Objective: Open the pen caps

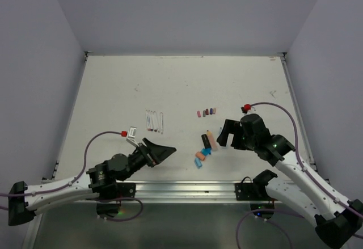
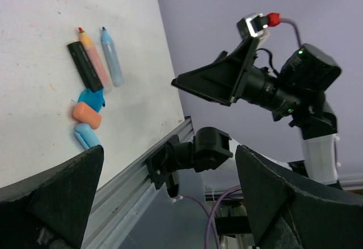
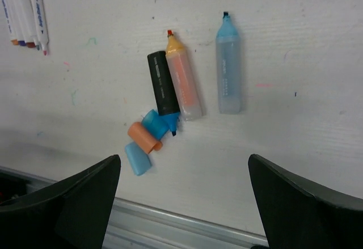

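Reading both tools as wide open and empty. Left gripper (image 1: 161, 151) is over bare table (image 1: 113, 90), left of the marker pile; its fingers (image 2: 51, 203) sit at the bottom corners of the wrist view with nothing between them. Right gripper (image 1: 224, 134) is just right of the markers, fingers (image 3: 300, 203) equally spread, nothing gripped. Neither gripper touches a cap. Caps are off and lying loose. Three chunky ones form a touching cluster near the front rail (image 1: 187, 188): blue cap (image 3: 154, 123) against the lower end of the black marker (image 3: 163, 84), orange cap (image 3: 143, 137) touching it, pale blue cap (image 3: 136, 158) nearest the rail. Salmon marker (image 3: 182, 81) lies against the black one, tip bare; pale blue marker (image 3: 228, 70) lies apart to its right, tip bare too. Small caps (image 1: 206, 113) lie in a short row further back on the table. White pens (image 1: 155, 120) lie side by side left of that row, coloured tips showing.
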Motion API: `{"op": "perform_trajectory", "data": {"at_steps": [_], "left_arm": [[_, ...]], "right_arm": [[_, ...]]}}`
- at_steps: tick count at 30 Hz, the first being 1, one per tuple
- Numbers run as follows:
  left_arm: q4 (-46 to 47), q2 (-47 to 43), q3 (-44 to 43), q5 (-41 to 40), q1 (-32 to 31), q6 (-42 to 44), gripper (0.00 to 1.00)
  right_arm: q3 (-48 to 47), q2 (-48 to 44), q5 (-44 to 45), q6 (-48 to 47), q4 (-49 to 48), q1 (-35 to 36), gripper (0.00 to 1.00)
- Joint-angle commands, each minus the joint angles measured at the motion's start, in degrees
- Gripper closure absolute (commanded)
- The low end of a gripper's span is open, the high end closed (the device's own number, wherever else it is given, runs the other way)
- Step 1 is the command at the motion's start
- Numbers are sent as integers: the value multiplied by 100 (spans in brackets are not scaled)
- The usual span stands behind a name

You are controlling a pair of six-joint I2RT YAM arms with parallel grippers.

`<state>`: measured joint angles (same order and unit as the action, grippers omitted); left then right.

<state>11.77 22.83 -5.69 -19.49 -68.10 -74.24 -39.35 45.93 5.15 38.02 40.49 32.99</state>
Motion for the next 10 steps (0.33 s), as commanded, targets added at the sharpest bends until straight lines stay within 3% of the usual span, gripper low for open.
{"op": "perform_trajectory", "data": {"at_steps": [1,6,9,10], "left_arm": [[-411,-812,182,102,-37,234,0],[-159,-1535,472,682,-37,340,0],[1227,-1887,1226,1340,-37,331,0],[2345,-1948,1437,1681,-37,357,0]], "right_arm": [[471,-505,-697,706,425,-3,1],[1095,-1752,-1278,1181,233,-3,1],[1517,-2637,-1840,1286,-258,-3,1],[1692,-2877,-1972,1322,-435,-12,1]]}}
